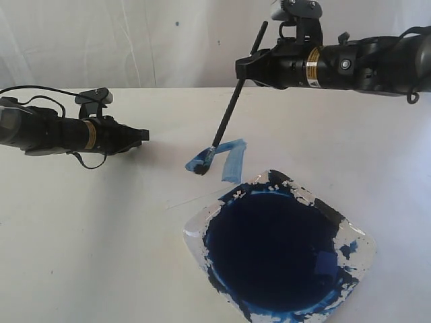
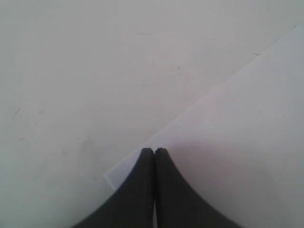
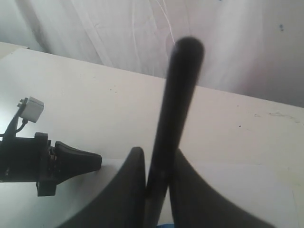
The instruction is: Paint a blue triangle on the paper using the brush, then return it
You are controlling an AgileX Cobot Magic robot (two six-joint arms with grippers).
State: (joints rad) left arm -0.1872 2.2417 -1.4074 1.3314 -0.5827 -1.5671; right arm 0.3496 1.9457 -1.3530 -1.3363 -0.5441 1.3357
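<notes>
Black-handled brush [image 1: 227, 118] stands steeply, bristles down on the paper [image 2: 237, 142] at the left corner of the blue triangle [image 1: 225, 156], its top leaning right in the exterior view. Right gripper [image 1: 244, 67] clamps the upper handle. Left gripper [image 2: 155, 151] is pressed together, empty, over the paper's corner. Paint dish [image 1: 195, 232] sits just beside the strokes. Yellow label [image 1: 313, 65] on the right arm is unreadable.

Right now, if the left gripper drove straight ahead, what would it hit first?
Probably the paper or the table beside it; depth is unclear.

Black arms [image 1: 363, 64], yellow wrist bands [image 1: 312, 65], tapered left gripper [image 1: 145, 135]
</notes>
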